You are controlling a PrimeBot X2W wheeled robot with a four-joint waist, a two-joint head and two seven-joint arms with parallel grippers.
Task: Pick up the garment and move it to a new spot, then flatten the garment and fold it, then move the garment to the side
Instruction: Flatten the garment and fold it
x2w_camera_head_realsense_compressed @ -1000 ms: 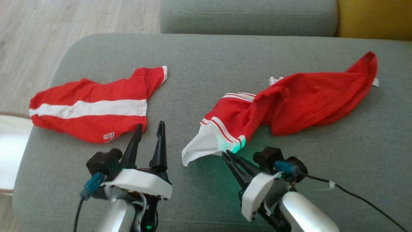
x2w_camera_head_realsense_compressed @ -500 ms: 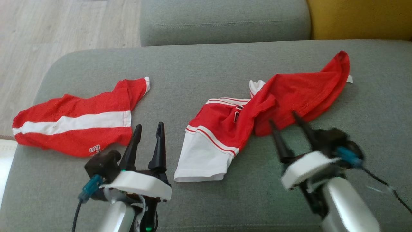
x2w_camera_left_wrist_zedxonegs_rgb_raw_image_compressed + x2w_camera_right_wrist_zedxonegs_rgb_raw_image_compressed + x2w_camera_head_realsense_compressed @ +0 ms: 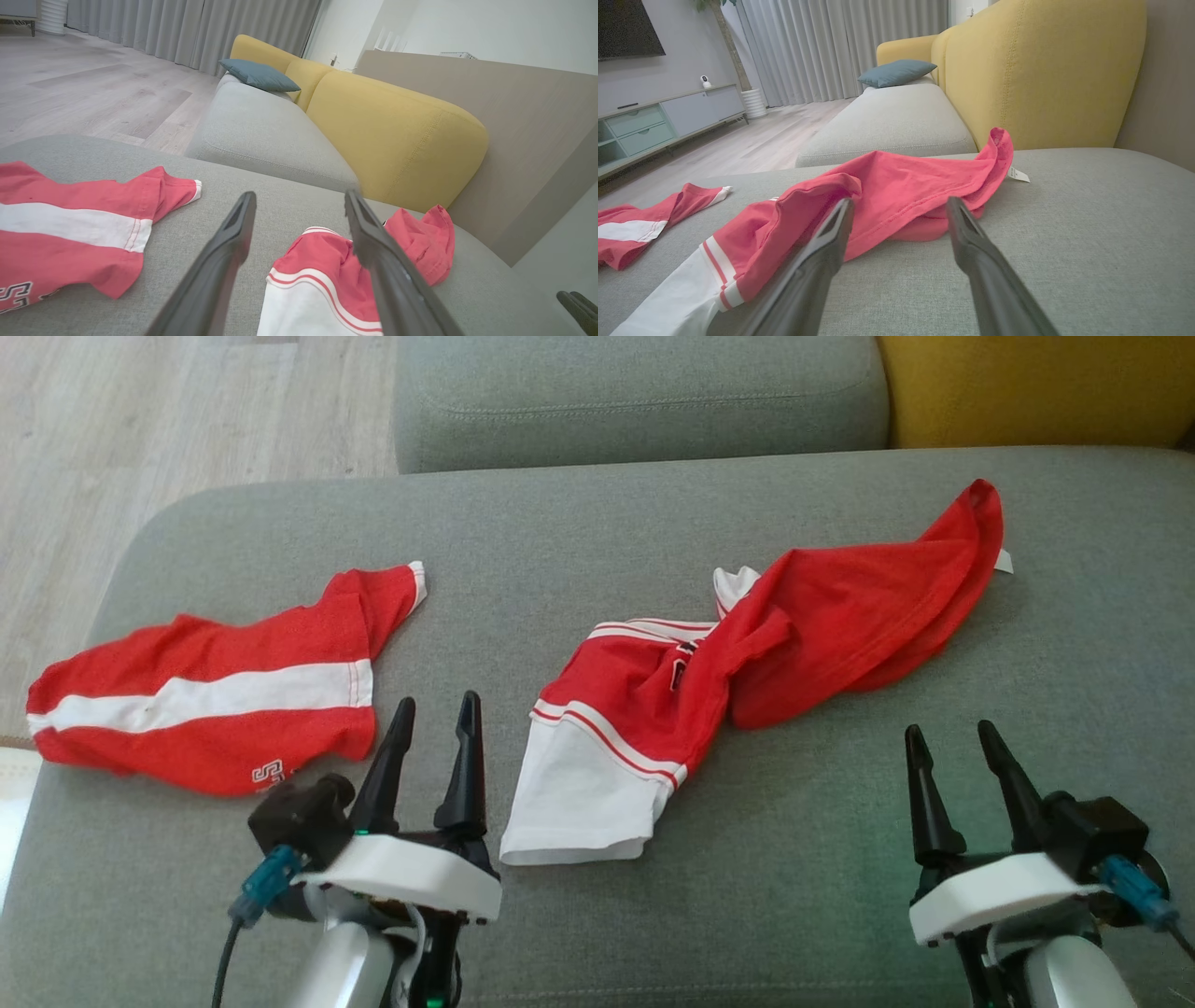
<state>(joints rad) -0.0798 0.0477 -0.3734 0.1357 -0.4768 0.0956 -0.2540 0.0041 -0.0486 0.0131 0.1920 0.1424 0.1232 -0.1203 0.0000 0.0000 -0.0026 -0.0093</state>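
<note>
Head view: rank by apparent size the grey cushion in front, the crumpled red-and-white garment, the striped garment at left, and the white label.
1. grey cushion, by far the largest
2. crumpled garment
3. striped garment, somewhat smaller in spread
4. white label, tiny

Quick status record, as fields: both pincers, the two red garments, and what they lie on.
left pincer: open, empty, between the two garments
right pincer: open, empty, apart from the shirt, near its right side
crumpled shirt: red and white, bunched, mid-cushion, not flattened
striped garment: red with a white band, lying at the left
cushion: grey fabric, under both garments
fold: not yet done
</note>
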